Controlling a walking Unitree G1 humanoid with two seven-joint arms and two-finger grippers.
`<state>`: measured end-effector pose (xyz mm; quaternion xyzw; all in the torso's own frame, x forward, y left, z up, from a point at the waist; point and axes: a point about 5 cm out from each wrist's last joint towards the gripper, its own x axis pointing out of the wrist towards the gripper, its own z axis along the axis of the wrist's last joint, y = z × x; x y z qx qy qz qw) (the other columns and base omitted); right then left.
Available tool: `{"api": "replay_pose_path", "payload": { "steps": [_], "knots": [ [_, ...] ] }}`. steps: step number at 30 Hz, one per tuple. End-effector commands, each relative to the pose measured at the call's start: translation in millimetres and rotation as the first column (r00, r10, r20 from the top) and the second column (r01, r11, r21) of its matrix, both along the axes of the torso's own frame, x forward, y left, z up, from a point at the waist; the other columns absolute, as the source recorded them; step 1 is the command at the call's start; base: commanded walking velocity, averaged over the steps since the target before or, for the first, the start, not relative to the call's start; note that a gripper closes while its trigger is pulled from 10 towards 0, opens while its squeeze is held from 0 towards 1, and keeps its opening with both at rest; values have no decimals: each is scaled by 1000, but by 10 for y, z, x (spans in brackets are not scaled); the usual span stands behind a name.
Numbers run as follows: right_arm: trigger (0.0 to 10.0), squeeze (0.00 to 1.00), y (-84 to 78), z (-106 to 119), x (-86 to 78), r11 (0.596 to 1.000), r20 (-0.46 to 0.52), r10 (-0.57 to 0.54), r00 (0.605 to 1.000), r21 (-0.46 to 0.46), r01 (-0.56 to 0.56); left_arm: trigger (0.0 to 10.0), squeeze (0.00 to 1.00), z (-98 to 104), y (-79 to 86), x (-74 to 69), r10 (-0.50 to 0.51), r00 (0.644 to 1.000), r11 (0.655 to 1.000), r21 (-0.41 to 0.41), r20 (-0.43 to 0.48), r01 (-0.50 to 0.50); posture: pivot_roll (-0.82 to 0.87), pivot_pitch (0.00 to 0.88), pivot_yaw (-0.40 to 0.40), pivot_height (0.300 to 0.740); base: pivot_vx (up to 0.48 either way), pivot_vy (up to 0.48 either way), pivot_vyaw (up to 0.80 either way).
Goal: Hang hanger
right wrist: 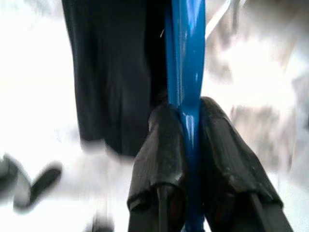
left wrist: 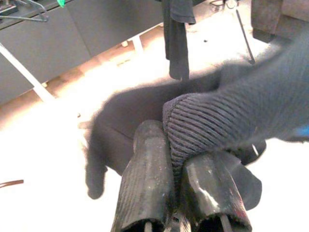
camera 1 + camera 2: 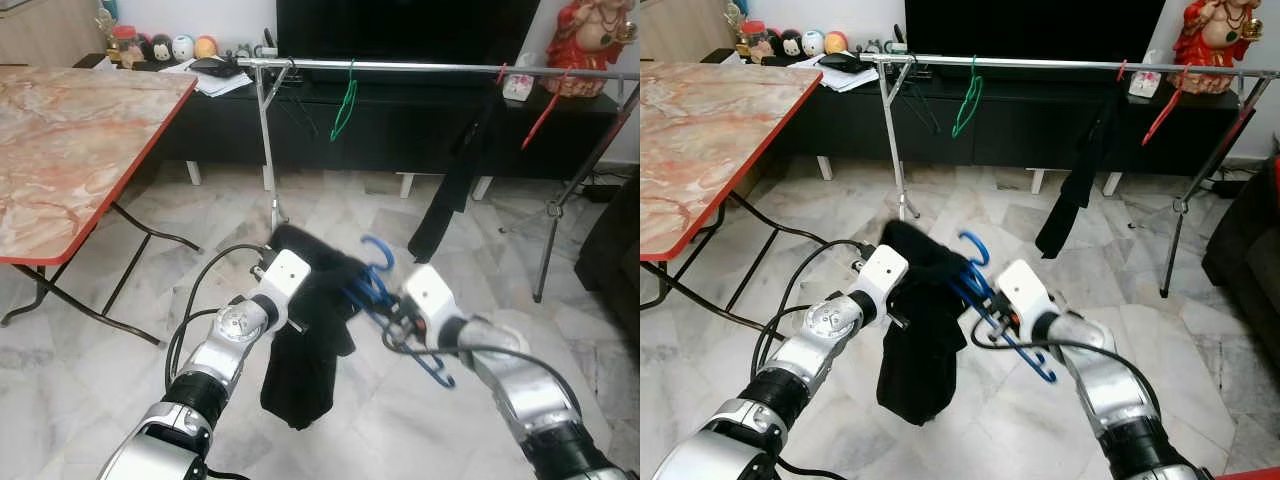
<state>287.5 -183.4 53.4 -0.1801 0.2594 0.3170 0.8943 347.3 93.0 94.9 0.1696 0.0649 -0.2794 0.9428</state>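
A blue hanger (image 3: 378, 290) with a black garment (image 3: 305, 335) draped over it hangs between my two arms, above the marble floor. My right gripper (image 1: 188, 130) is shut on the blue hanger's bar. My left gripper (image 2: 171, 159) is shut on a fold of the black garment, whose ribbed cloth shows between the fingers. A silver clothes rail (image 3: 420, 67) crosses the back of the room, bearing a green hanger (image 3: 345, 100), a dark wire hanger (image 3: 295, 100), red hangers (image 3: 545, 110) and a hanging black cloth (image 3: 450, 190).
A folding table (image 3: 70, 150) with a marble-pattern top and red edge stands on the left. A long black TV cabinet (image 3: 400, 125) runs behind the rail. The rail's tripod leg (image 3: 548, 225) is at the right, and a dark sofa edge (image 3: 615, 250) beyond it.
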Motion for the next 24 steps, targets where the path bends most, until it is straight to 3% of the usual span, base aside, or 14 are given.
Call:
{"api": "replay_pose_path", "payload": {
  "steps": [1,6,10,15,19,22,23,24],
  "knots": [
    [0,0,-45,-136,-83,999,-54,20,998,-42,-22,0,0,102,13,37,26,999,1000,-18,47,-25,-71,0,-68,740,0,0,0],
    [0,0,-135,-458,-319,992,-176,27,984,-113,-48,0,0,150,81,84,108,991,994,-32,76,-106,-68,0,-67,740,0,0,0],
    [0,0,-143,-571,-436,988,-225,63,972,-125,-93,0,0,171,152,111,169,981,986,-35,96,-166,-67,0,-61,740,0,0,0],
    [0,0,-141,-532,-445,986,-212,95,973,-113,-121,0,0,141,309,143,288,952,958,-15,105,-288,-74,0,-54,740,0,0,0],
    [0,0,-162,-495,-421,986,-196,98,976,-113,-121,0,0,54,439,133,359,927,929,50,109,-366,-75,0,-51,740,0,0,0],
    [0,0,-150,-486,-422,985,-186,103,977,-115,-126,0,0,-121,539,58,410,909,905,92,74,-415,-75,0,-51,740,0,0,0],
    [0,0,-142,-482,-422,986,-182,101,978,-112,-123,980,0,-174,564,30,422,905,899,100,60,-426,-75,0,-51,740,0,0,0],
    [0,0,-138,-477,-421,987,-177,97,979,-109,-118,3137,0,-208,579,7,426,903,896,110,56,-429,-75,0,-51,740,0,0,0]
  ]
}}
